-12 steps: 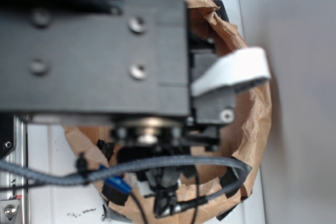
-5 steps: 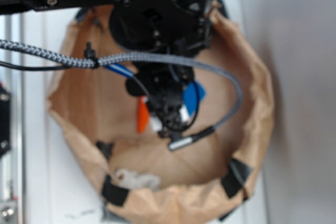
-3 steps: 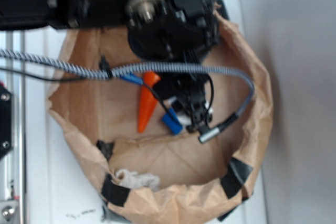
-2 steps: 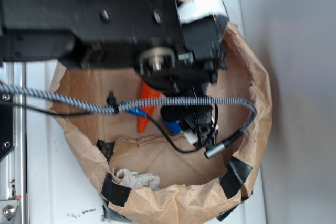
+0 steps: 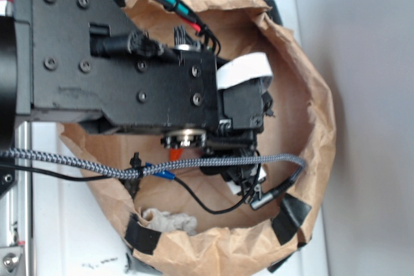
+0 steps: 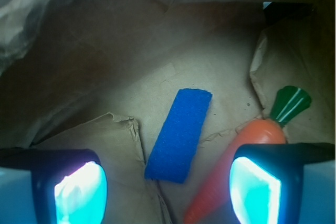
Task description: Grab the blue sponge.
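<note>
Filling most of the exterior view, the black robot arm (image 5: 129,75) hangs over a crumpled brown paper bag (image 5: 310,159) on a white counter (image 5: 65,237), hiding the sponge. Wrist view: hand (image 6: 168,192) spread apart above the flat rectangular bright-blue sponge (image 6: 179,134), which lies on the paper between the fingers (image 6: 73,184), just beside an orange toy carrot with green top (image 6: 236,156).

Between the glossy, glowing fingers (image 6: 79,190) lies a matt, porous blue foam sponge (image 6: 179,135); at the right finger, a smooth, shiny orange plastic carrot (image 6: 231,163). Beneath both, creased, matt brown paper lining (image 6: 157,51).
</note>
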You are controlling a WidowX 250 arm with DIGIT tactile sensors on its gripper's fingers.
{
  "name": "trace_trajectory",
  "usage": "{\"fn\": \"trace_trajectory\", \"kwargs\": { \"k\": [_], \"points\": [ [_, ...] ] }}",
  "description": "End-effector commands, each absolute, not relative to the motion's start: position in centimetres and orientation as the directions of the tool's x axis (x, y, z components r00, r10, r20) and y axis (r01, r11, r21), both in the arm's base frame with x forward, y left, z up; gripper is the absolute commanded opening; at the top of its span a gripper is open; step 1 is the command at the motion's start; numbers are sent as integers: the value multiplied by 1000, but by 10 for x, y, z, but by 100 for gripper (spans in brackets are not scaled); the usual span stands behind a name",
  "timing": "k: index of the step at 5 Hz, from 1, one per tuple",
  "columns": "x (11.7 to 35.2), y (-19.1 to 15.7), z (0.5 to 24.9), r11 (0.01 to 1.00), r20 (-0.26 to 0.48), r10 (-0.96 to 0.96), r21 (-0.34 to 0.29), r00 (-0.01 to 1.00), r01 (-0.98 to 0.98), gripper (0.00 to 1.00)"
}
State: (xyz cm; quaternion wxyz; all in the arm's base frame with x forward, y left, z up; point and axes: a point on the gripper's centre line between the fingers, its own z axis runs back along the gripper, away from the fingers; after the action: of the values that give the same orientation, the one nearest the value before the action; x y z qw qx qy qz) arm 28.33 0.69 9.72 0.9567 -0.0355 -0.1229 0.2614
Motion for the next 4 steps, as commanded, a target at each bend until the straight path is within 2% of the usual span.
{"fn": "trace_trajectory", "kwargs": {
  "k": [1, 2, 4],
  "points": [
    [278, 2, 83, 929, 309, 370, -135, 876, -344, 100],
    [281, 7, 73, 949, 322, 314, -144, 893, -281, 100],
    [299, 9, 74, 936, 297, 348, -154, 889, -315, 100]
  ]
}}
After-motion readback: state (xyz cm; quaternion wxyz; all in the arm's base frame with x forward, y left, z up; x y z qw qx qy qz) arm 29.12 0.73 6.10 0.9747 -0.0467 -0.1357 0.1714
